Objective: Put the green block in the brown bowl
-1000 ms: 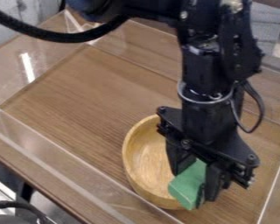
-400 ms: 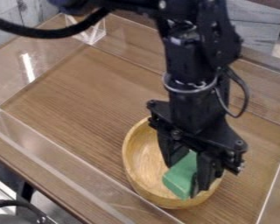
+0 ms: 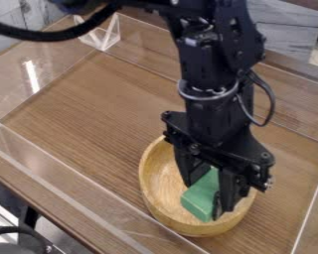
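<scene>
This looks like a lab or workshop robot station. A black robot arm (image 3: 222, 84) with exposed joints and a loose black cable (image 3: 49, 34) reaches over a wood-grained desk (image 3: 88, 114). Clear strips (image 3: 69, 185) run along the desk's edge, and more dark cabling (image 3: 19, 232) lies beyond it, bottom left.

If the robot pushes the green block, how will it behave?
The green block will probably slide rather than roll, since its faces look flat with straight edges. It looks stiff, with no bend visible. The raised rim of the bowl would likely stop it.
</scene>
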Tool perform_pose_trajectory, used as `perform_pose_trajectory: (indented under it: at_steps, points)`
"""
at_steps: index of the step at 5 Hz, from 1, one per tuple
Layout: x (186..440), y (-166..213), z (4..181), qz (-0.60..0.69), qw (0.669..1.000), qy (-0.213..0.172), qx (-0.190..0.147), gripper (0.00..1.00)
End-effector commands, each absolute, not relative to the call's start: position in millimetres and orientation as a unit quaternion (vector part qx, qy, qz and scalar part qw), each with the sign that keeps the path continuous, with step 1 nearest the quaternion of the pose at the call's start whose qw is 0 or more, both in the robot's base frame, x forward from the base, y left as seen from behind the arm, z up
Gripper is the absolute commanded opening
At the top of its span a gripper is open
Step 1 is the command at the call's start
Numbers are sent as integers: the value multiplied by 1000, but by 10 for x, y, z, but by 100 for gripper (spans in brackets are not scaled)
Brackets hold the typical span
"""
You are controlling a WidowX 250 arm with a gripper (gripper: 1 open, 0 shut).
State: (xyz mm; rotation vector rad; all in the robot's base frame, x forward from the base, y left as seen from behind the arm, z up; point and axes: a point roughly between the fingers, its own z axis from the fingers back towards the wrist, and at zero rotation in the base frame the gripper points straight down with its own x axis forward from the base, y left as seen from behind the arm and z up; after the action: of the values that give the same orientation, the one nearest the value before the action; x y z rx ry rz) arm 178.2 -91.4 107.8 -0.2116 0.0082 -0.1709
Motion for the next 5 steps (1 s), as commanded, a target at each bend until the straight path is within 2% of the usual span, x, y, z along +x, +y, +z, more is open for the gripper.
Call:
perform_pose_trajectory:
  at_steps: [1, 5]
  points:
    - [1841, -901, 1177, -83, 990, -19, -116, 0]
    - [1898, -840, 1118, -73, 989, -19, -128, 0]
